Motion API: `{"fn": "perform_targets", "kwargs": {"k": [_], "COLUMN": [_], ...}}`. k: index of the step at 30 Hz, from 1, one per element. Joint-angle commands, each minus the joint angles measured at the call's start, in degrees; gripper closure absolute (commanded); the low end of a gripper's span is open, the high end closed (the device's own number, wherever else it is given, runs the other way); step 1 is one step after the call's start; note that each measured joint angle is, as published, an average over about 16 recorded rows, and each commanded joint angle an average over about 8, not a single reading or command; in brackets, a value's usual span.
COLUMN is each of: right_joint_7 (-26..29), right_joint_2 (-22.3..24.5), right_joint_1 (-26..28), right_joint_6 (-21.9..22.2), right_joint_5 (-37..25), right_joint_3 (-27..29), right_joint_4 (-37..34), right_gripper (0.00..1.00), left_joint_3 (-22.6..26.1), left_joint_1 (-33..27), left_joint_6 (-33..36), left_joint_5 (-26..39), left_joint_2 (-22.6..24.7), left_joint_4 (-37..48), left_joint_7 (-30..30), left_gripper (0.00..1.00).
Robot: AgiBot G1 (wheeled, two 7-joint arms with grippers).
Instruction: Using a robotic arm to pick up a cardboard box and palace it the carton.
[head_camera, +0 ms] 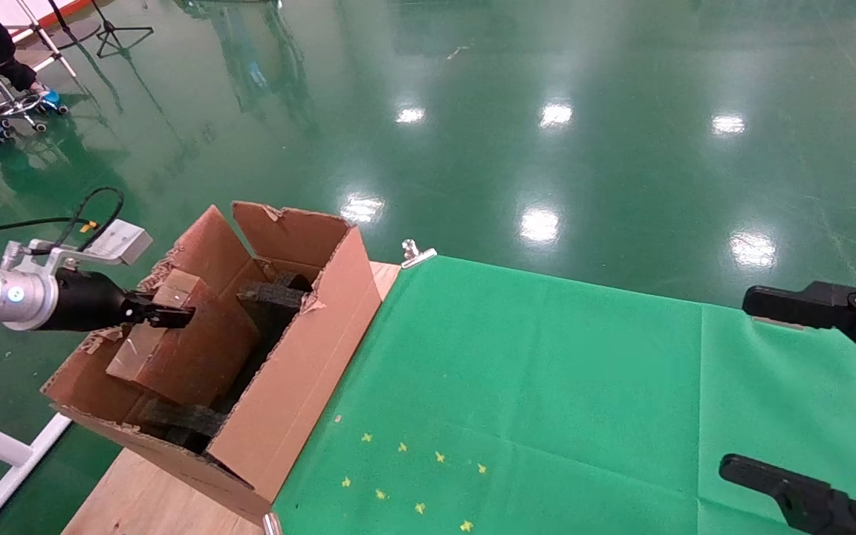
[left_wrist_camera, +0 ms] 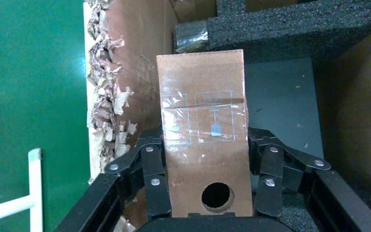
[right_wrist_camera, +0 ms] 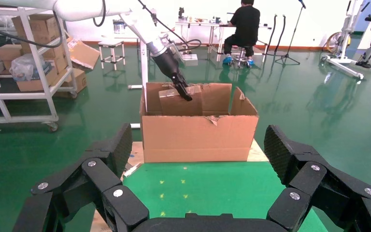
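Observation:
My left gripper (head_camera: 168, 316), on the white tube arm, is opening to let go of the small reddish-brown cardboard box (head_camera: 190, 364), which is tilted inside the carton (head_camera: 302, 386). In the left wrist view the fingers (left_wrist_camera: 154, 159) are on both sides of the box (left_wrist_camera: 203, 96), whose round hole (left_wrist_camera: 217, 195) sits near the palm. Dark foam (left_wrist_camera: 294, 24) lies beneath and beyond it, beside the carton's torn flap (left_wrist_camera: 135, 58). The right wrist view shows the carton (right_wrist_camera: 198, 137) with the left gripper (right_wrist_camera: 181, 92) reaching in. My right gripper (head_camera: 762, 386) is open and empty at the table's right side; in its own view (right_wrist_camera: 198, 150) it faces the carton.
A green cloth (head_camera: 547, 394) with small yellow marks (head_camera: 406, 475) covers the table. A metal clip (head_camera: 417, 254) holds its far corner. A white frame (head_camera: 12, 453) stands left of the table. A seated person (right_wrist_camera: 244, 24) and a shelf trolley of boxes (right_wrist_camera: 24, 58) are farther off.

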Motion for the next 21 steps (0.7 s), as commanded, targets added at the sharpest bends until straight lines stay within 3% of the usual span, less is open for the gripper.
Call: {"fn": "perform_targets", "kwargs": {"k": [1,13,21], "right_joint_7": [0.00,0.00,0.00], "right_joint_2": [0.00,0.00,0.00], "right_joint_1": [0.00,0.00,0.00], "right_joint_6": [0.00,0.00,0.00], "right_joint_5": [0.00,0.00,0.00], "right_joint_3": [0.00,0.00,-0.01], "right_joint_4": [0.00,0.00,0.00], "right_gripper": [0.00,0.00,0.00], "left_joint_3": [-0.01,-0.35,-4.11], "left_joint_1": [0.03,-0.24,-3.77], "left_joint_6": [0.17,0.68,7.51], "left_joint_5": [0.01,-0.62,-7.67], "left_joint_2": [-0.11,-0.43,-2.40], "left_joint_4": [-0.27,-1.67,-8.10], "left_joint_7": [-0.06,0.25,4.28], "left_gripper": [0.00,0.00,0.00]}}
